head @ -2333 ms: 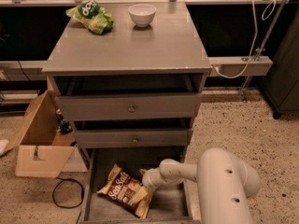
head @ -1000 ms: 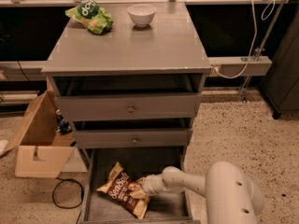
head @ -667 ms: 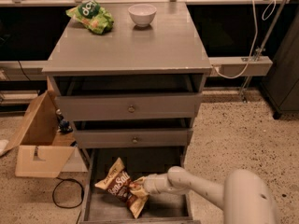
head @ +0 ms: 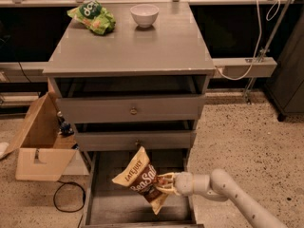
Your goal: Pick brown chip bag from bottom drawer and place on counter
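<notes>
Camera view: gripper [head: 166, 183] on brown chip bag [head: 140, 178]

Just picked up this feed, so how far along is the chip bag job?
Done: the bottom drawer is open and the tool, over the drawer's right side, is shut on the brown chip bag. In hand: the bag hangs tilted, apparently raised off the drawer floor. Left: carrying it up onto the counter.

The gripper [head: 165, 183], reaching in from the right above the open bottom drawer [head: 111, 205], pinched the right edge of the brown chip bag [head: 140, 177], which hung tilted over the drawer floor. On the counter [head: 137, 46] sat a green chip bag [head: 93, 17] and a white bowl [head: 144, 14]. A cardboard box [head: 38, 144] stood left of the cabinet.
</notes>
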`<state>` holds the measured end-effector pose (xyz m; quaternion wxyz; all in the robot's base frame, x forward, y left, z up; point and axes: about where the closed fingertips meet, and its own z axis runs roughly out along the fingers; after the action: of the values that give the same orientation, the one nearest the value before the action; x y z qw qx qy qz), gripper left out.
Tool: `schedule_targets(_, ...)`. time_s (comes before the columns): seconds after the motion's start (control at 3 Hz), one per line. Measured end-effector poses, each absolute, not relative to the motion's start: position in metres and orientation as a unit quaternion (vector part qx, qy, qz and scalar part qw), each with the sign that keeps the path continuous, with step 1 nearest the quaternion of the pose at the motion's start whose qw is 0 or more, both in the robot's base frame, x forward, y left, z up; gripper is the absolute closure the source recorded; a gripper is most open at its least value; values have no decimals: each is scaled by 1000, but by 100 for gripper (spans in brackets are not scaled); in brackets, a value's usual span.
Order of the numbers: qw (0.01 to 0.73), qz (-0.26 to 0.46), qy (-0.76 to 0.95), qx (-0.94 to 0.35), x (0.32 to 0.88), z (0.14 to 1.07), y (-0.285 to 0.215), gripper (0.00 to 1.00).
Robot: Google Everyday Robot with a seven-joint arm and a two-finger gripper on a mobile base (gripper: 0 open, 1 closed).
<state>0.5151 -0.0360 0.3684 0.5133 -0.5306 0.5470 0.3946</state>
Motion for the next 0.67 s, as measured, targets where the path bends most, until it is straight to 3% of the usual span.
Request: schedule_targets(0.67, 525, 370, 541, -542, 521, 395, -47, 100)
